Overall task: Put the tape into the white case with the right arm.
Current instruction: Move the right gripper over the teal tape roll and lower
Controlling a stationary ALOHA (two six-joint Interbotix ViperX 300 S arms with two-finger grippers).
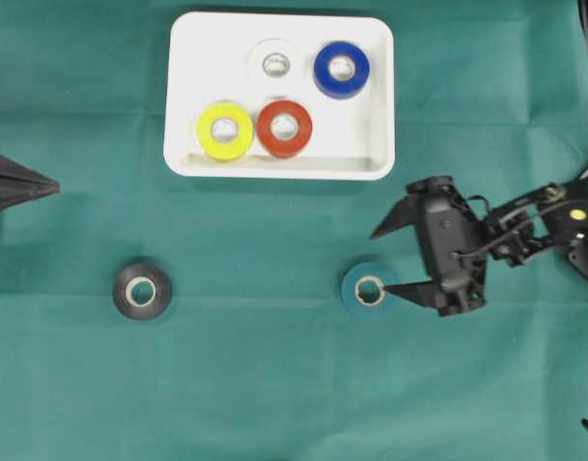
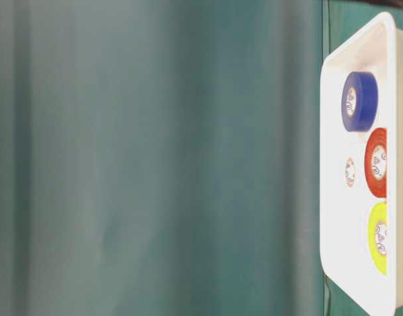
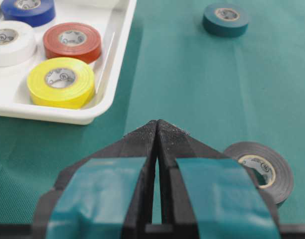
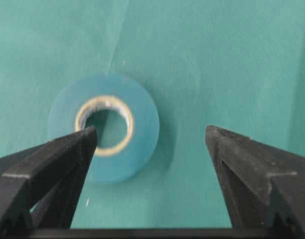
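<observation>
The right end effector stands released above the teal tape — one fingertip over its hole — so it should center before clenching.

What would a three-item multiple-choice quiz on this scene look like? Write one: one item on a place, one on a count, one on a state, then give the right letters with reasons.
1. Where does the teal tape roll lie?
A. On the green cloth, outside the white case
B. Inside the case
C. On top of the black tape roll

2. How many rolls lie in the case?
A. Two
B. Four
C. Six

3. How do the jaws of the right gripper stand?
A. Shut on the teal roll
B. Shut on nothing
C. Open, holding nothing

Answers:
1 A: the overhead view shows the teal roll on the cloth below the case.
2 B: the white roll, blue roll, yellow roll and red roll sit inside.
3 C: the right wrist view shows the fingers wide apart, one tip over the roll's hole.
</observation>
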